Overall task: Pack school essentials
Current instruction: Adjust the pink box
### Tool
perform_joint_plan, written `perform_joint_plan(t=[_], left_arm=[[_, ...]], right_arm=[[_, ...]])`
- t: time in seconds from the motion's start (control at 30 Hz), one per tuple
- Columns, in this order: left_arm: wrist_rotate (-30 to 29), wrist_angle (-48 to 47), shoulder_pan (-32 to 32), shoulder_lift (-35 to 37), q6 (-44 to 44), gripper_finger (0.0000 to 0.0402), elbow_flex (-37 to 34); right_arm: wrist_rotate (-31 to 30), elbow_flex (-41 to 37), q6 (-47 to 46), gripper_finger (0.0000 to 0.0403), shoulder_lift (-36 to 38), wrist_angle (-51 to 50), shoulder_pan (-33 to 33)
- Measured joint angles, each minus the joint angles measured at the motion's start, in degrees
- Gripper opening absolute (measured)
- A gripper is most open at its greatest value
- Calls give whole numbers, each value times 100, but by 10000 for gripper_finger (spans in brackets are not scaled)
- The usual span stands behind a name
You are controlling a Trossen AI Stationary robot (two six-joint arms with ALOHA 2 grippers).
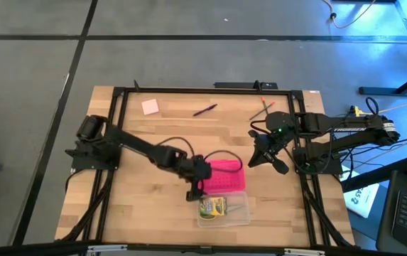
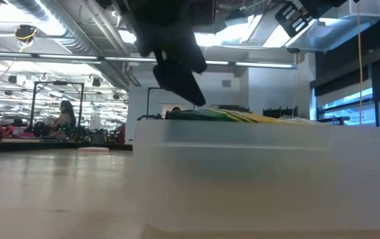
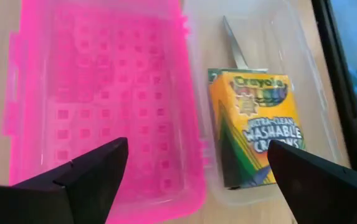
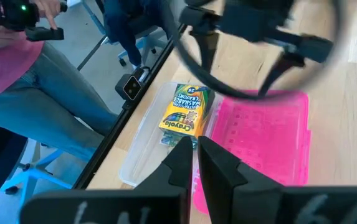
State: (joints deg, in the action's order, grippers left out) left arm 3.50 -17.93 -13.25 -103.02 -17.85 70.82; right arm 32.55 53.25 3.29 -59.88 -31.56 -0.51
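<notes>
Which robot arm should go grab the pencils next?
Probably the right. The right gripper hangs close to the pencils at the table's far right side. The left gripper is open over the pink lid and the crayon box in the clear case, farther away.

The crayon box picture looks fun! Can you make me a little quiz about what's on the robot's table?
1. True or false: the crayon box lies inside the clear case.
2. Which gripper hovers over the pink lid? A) left gripper B) right gripper
3. Fill in: the pink sticky-note pad lies on the ____, not in the case.

Key: 1 true; 2 A; 3 table.
</notes>
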Motion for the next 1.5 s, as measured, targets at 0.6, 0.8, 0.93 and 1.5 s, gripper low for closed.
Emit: perform_joint_plan(t=[0.6,0.8,0.93,1.5], left_arm=[[1063,-614,852,-260,78,377,-8],[849,-530,844,-425,171,377,-6],[477,-530,928,-435,168,377,-6],[408,-553,1075,-344,217,377,63]], right_arm=[[0,-2,0,30,2,31,2],[-2,-2,0,30,2,47,0],[-1,-2,0,30,2,45,0],[-1,-2,0,30,2,43,1]])
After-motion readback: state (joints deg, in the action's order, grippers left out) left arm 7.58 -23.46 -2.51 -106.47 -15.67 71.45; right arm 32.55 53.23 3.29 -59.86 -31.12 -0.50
